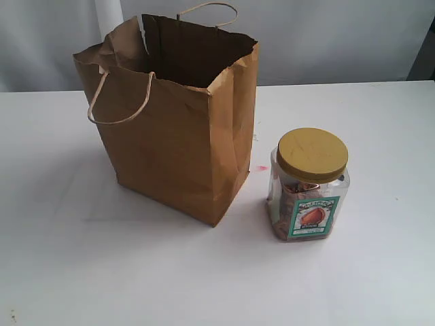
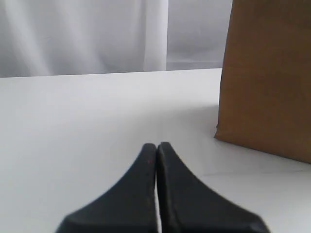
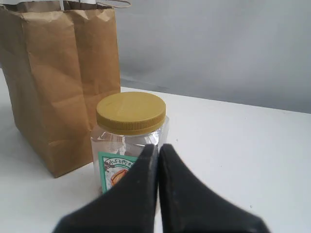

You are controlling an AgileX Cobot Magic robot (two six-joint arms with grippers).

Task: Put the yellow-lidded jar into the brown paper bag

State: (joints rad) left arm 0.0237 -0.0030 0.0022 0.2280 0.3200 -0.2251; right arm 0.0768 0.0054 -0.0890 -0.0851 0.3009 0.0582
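Observation:
The brown paper bag (image 1: pixel 178 129) stands upright and open-topped on the white table, its two cord handles hanging loose. To its right stands the yellow-lidded jar (image 1: pixel 309 185), upright, label facing forward, apart from the bag. Neither gripper shows in the exterior view. In the right wrist view my right gripper (image 3: pixel 158 147) is shut with nothing in it, close in front of the jar (image 3: pixel 130 127), with the bag (image 3: pixel 60 77) behind. In the left wrist view my left gripper (image 2: pixel 156 146) is shut and empty, low over the table, with the bag's lower side (image 2: pixel 267 82) off to one side.
The white table (image 1: pixel 122 272) stretches wide around both objects. A small pink mark (image 1: pixel 261 168) lies between bag and jar. A grey-white curtain (image 1: pixel 326 34) hangs behind the table's far edge.

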